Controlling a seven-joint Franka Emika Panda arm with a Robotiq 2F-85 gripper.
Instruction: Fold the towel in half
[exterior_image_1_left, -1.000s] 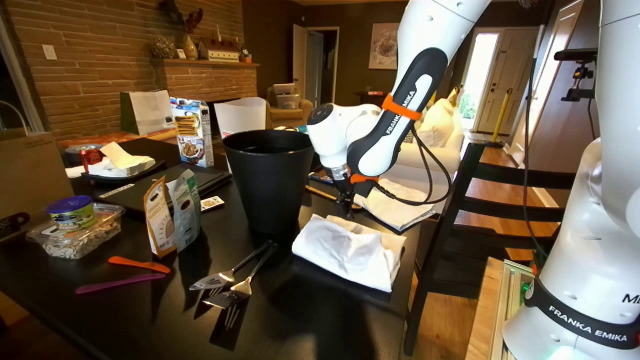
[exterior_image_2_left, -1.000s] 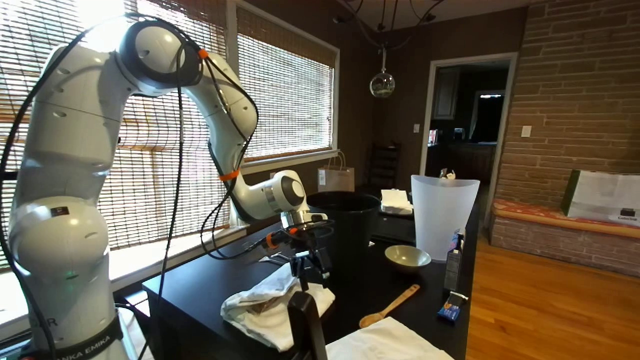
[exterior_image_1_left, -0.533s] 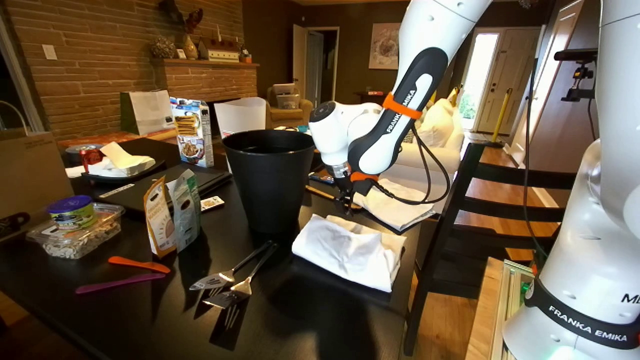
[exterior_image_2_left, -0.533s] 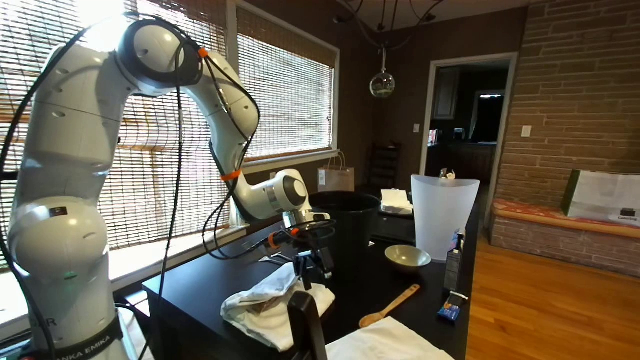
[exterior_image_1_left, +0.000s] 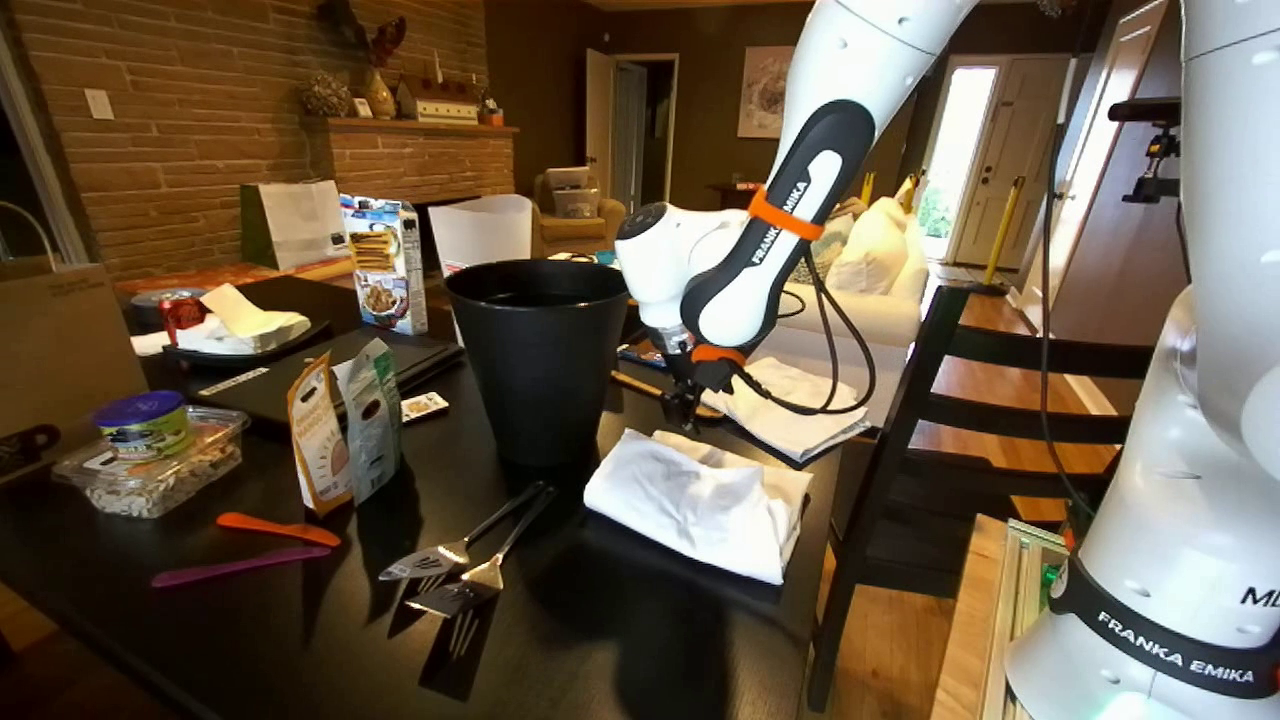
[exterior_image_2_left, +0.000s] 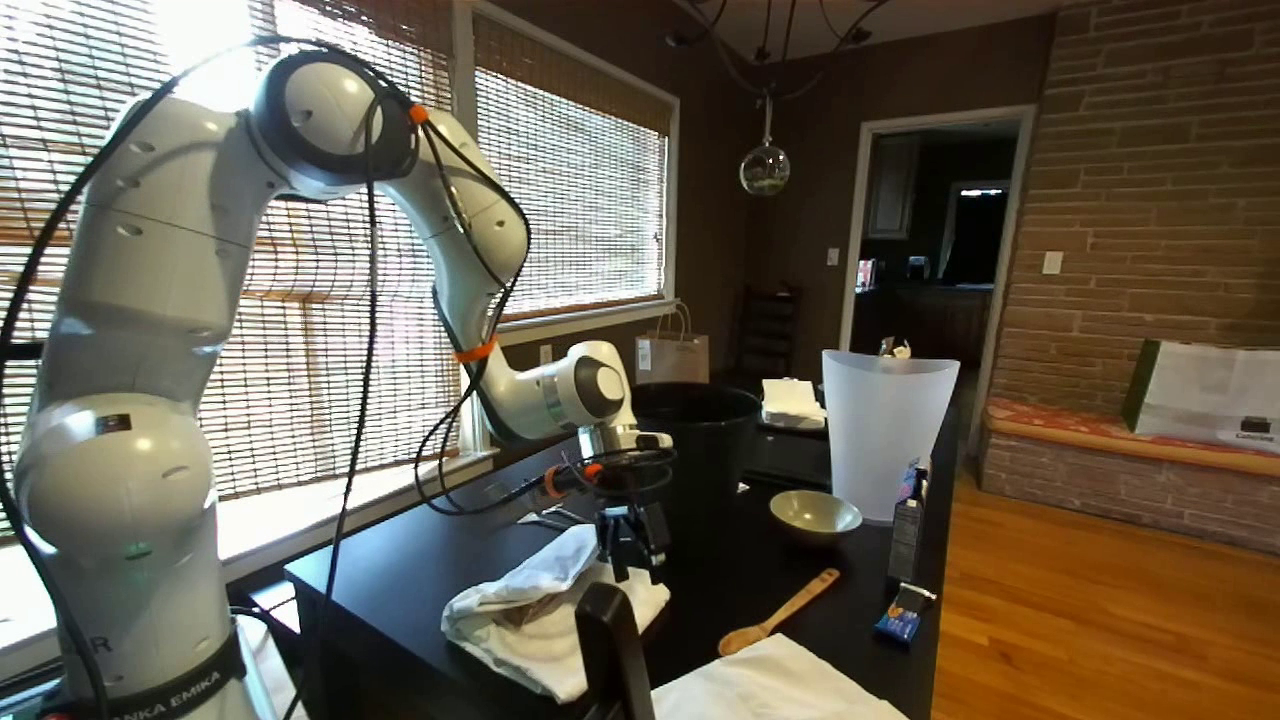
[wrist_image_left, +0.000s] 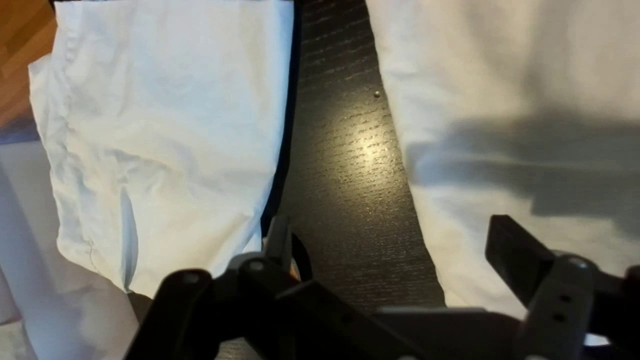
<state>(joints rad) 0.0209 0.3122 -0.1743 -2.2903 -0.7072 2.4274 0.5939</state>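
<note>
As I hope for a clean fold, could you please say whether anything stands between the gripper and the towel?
Nothing visible does: in the wrist view, the open gripper hangs near an edge of the towel, which lies in plain sight. In an exterior view, the black bin stands beside the towel, not between them.

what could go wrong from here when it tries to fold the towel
The open end effector might snag the other white cloth, just across a strip of table from the towel. It might also bump the black bin standing close by. The towel looks rumpled, so the fold could come out uneven.
</note>
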